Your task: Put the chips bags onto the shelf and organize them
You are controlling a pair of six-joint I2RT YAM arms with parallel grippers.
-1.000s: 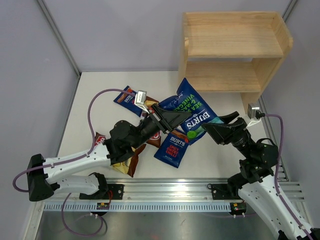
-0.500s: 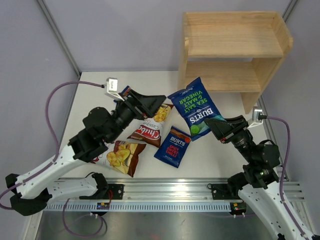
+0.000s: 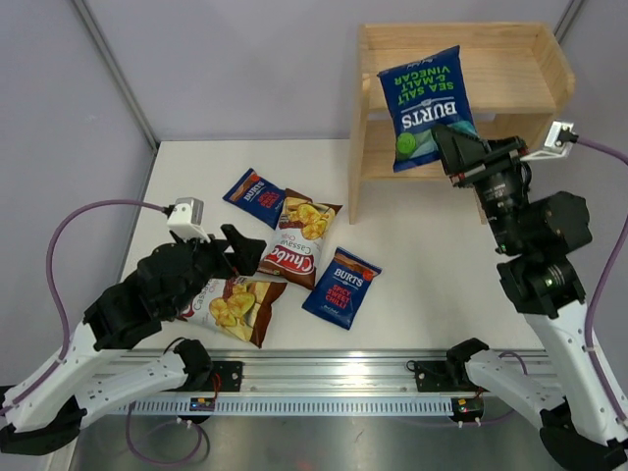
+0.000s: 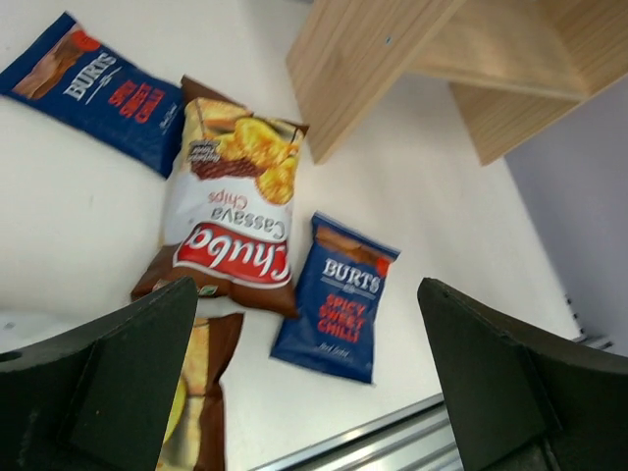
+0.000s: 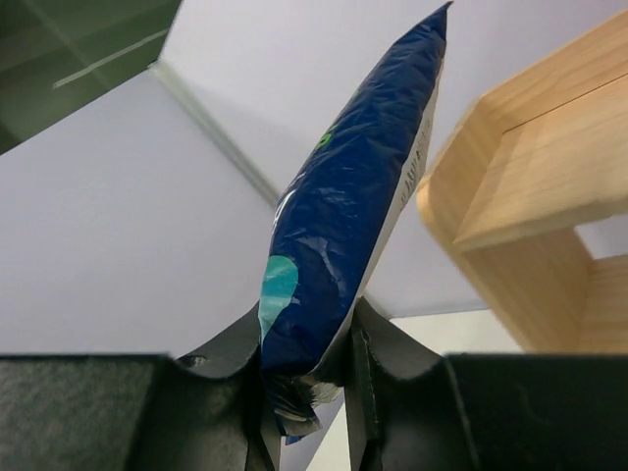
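Note:
My right gripper (image 3: 447, 147) (image 5: 306, 365) is shut on the bottom edge of a dark blue, green-lettered Burts chips bag (image 3: 422, 106) (image 5: 343, 216). It holds the bag upright in the air in front of the wooden shelf (image 3: 510, 86) (image 5: 549, 167), at its upper tier. My left gripper (image 3: 238, 252) (image 4: 306, 294) is open and empty, high over the table's left side. On the table lie two red-lettered Burts bags (image 3: 257, 195) (image 3: 341, 287) (image 4: 337, 299) and two brown-and-white Chuba bags (image 3: 297, 243) (image 3: 232, 305) (image 4: 235, 221).
The shelf stands at the table's far right corner, both tiers bare. Grey walls close in the left and back. A metal rail (image 3: 334, 378) runs along the near edge, where both arm bases are bolted.
The left gripper opened, let go of the green-lettered bag and drew back to the near left. The right gripper closed on that bag and lifted it up to the shelf.

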